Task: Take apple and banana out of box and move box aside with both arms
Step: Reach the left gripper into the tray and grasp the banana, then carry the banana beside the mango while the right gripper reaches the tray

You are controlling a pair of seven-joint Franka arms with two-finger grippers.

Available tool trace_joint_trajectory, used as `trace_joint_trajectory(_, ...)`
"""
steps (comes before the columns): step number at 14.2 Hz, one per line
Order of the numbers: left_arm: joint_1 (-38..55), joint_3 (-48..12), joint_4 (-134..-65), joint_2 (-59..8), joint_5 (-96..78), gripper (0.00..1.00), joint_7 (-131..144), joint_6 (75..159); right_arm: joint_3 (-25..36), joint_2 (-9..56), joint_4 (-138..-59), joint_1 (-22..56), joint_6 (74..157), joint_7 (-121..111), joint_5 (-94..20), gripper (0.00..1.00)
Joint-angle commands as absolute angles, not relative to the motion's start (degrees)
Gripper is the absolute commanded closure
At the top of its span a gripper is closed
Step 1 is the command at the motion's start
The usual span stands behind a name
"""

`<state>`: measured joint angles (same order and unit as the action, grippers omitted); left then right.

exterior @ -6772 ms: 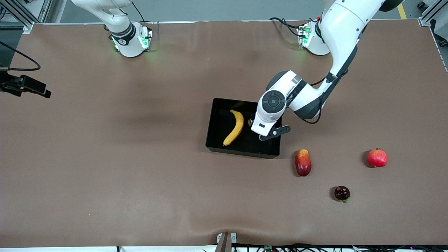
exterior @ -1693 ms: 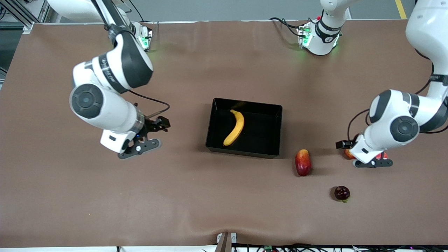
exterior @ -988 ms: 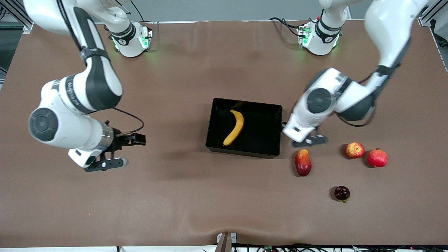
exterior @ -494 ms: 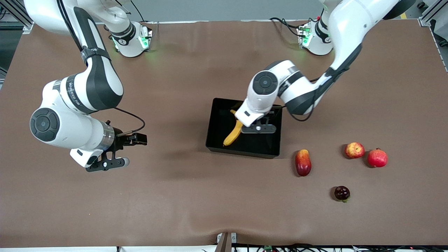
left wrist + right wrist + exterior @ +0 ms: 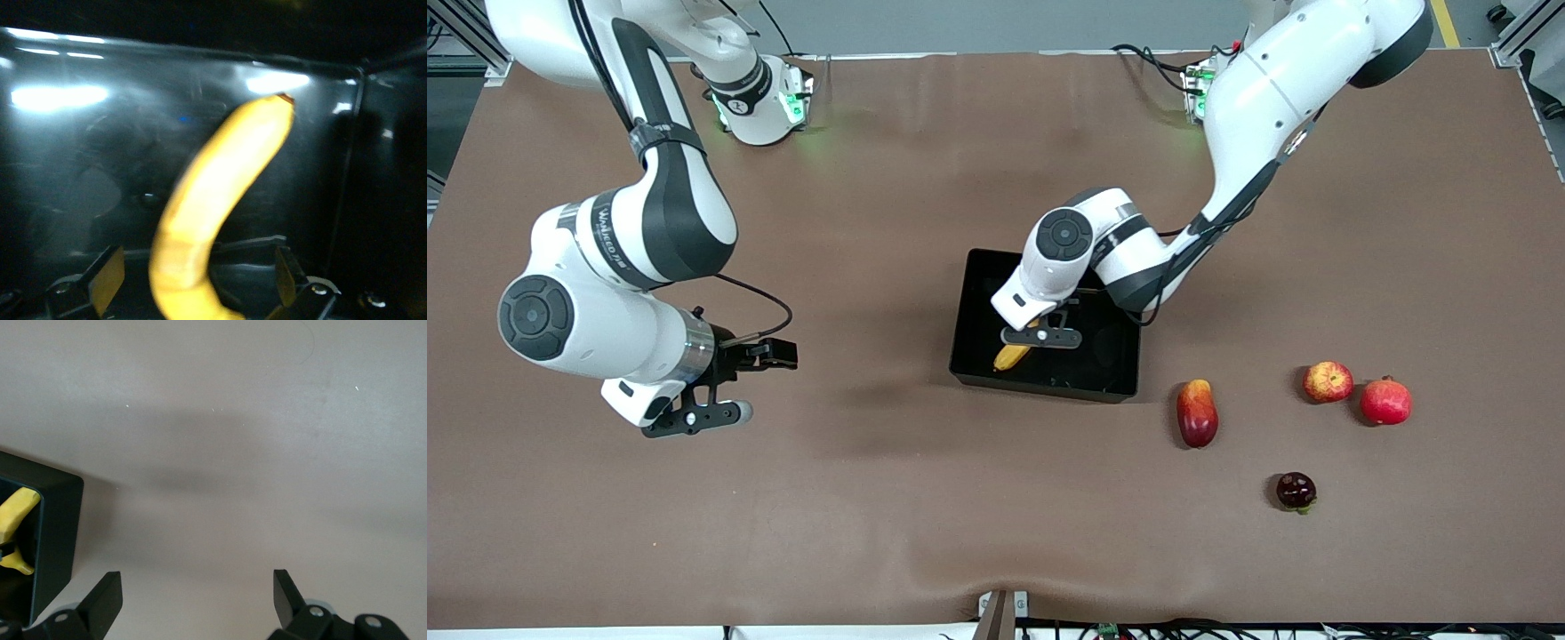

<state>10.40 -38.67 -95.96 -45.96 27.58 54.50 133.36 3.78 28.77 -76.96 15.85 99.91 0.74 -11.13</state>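
The black box (image 5: 1104, 354) stands mid-table. The yellow banana (image 5: 1010, 357) lies in it, mostly hidden under the left arm. My left gripper (image 5: 1040, 341) is coming down over the box. In the left wrist view the banana (image 5: 220, 193) runs between the open fingers (image 5: 105, 280) of my left gripper (image 5: 197, 283), with gaps on both sides, against the box floor (image 5: 73, 153). The red-and-yellow apple (image 5: 1327, 381) sits on the table toward the left arm's end. My right gripper (image 5: 694, 412) is open and empty over bare table toward the right arm's end, and waits.
A solid red crowned fruit (image 5: 1386, 401) lies beside the apple. A red-yellow elongated fruit (image 5: 1197, 412) lies near the box corner. A dark round fruit (image 5: 1296, 491) is nearer the camera. The right wrist view shows the box corner (image 5: 59, 520) and the banana tip (image 5: 16, 509).
The left gripper left the apple beside the crowned fruit, swung back over the box and is still coming down over the banana. The right arm came out earlier and has held still for the last second.
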Motion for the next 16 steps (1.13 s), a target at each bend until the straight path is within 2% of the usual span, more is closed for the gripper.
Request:
trace_joint_trajectory(1, 15.09, -35.09, -94.48, -47.55, 28.92, 0.00, 56.25, 135.17, 3.52, 28.74, -77.34, 15.47, 99.84, -0.88, -11.16, 0.00)
trace_joint_trajectory(4, 21.00, -28.84, -94.48, -47.64, 28.13, 0.00, 57.13, 137.10, 3.52, 28.74, -77.34, 16.35, 99.49, -0.62, -11.16, 0.00)
trace_joint_trajectory(7, 21.27, -28.56, -94.48, -48.08, 28.48, 0.03, 57.13, 138.08, 3.43, 28.65, -77.34, 16.08, 97.39, -0.79, -11.34, 0.00)
trace_joint_trajectory(8, 21.27, -28.56, -94.48, -48.08, 28.56, 0.17, 57.13, 138.08, 3.43, 28.74, -77.34, 16.26, 97.47, -0.88, -11.42, 0.00)
trace_joint_trajectory(11, 21.27, -28.56, -94.39, -47.90, 28.56, 0.92, 57.83, 138.08, 3.34, 28.74, -77.26, 18.71, 98.00, -0.79, -11.51, 0.00)
trace_joint_trajectory(12, 21.27, -28.56, -94.39, -47.55, 28.65, 1.00, 57.74, 138.08, 3.34, 28.74, -77.34, 18.81, 97.91, -0.79, -11.86, 0.00)
trace_joint_trajectory(16, 20.57, -28.57, -92.99, -46.41, 28.83, 1.00, 57.57, 136.67, 3.34, 28.83, -77.34, 21.17, 98.35, -0.53, -11.61, 0.00)
